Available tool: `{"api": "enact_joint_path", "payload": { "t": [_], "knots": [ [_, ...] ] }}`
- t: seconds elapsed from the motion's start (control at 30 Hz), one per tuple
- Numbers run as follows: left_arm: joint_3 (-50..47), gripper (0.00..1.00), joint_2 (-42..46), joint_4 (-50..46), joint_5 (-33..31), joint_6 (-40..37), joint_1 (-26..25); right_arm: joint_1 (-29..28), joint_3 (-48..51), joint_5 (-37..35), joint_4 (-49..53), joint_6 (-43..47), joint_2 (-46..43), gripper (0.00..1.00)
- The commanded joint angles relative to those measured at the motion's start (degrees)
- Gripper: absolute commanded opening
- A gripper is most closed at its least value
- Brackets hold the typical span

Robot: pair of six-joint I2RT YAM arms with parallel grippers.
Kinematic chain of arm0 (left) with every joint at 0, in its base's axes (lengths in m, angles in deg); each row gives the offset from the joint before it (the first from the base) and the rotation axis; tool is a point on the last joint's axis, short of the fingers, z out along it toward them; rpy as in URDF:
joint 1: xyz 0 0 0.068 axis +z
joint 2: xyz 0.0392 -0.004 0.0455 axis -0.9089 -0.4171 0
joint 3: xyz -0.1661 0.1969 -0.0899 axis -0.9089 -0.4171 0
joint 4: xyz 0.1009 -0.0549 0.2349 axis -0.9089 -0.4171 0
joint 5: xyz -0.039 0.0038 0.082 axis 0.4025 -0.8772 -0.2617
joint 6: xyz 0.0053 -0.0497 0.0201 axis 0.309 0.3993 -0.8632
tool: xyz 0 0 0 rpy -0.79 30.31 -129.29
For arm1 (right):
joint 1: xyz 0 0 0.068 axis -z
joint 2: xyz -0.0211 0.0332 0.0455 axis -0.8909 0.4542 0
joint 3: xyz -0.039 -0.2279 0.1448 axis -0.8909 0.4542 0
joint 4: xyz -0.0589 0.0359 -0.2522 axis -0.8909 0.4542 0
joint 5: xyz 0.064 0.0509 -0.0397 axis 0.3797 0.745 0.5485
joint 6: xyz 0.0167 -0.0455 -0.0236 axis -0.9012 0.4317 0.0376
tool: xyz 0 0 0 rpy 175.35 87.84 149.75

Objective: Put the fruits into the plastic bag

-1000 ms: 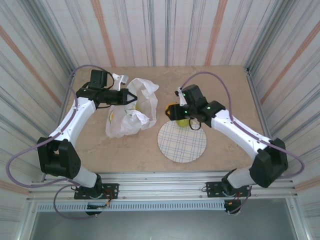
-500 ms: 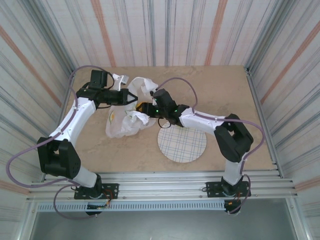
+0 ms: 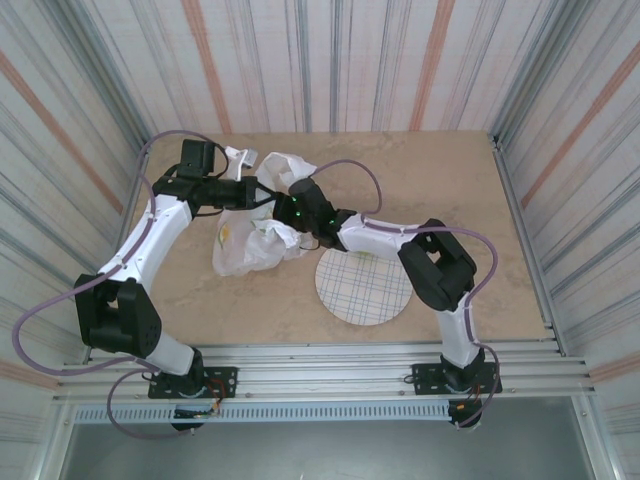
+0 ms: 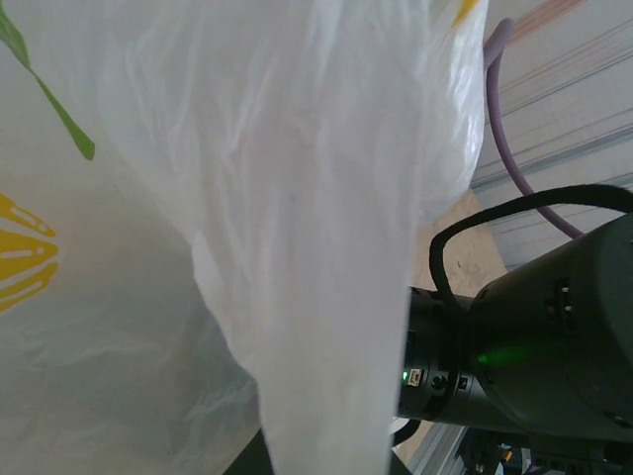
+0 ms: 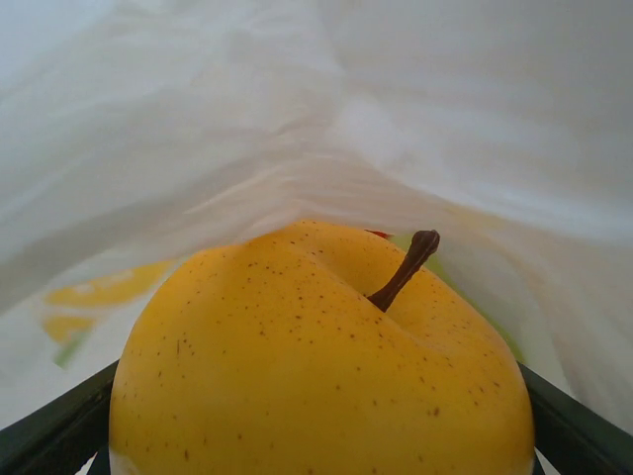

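R gripper clamps yellow fruit w/ stem, inside plastic bag. L gripper pinches bag's rim, raised off table.

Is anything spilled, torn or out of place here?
Nothing stands out. The bag is crumpled but looks whole, and the left hand seems to hold its edge. The right hand grips a yellow fruit inside the bag. The plate lies flat on the table.

Walls striped grey, white and rust-orange enclose a beige, marble-patterned surface on three sides; aluminium rails edge the fourth. Light is soft and even.
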Motion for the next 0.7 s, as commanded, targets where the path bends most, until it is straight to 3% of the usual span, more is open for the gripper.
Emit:
{"api": "enact_joint_path", "payload": {
  "t": [0.0, 0.3, 0.67],
  "knots": [
    [-0.8, 0.0, 2.0, 0.3, 1.3, 0.4, -0.4, -0.9, -4.7, -3.1, -0.3, -1.9, 2.3, 0.8],
    [-0.8, 0.0, 2.9, 0.1, 1.0, 0.1, 0.8, 1.0, -4.7, 1.5, 1.6, 3.0, 2.0, 0.94],
    [-0.9, 0.0, 3.9, 0.2, 0.7, 0.2, 3.9, 1.8, 1.3, 0.9, 7.7, 11.8, -7.0, 0.98]
  ]
}}
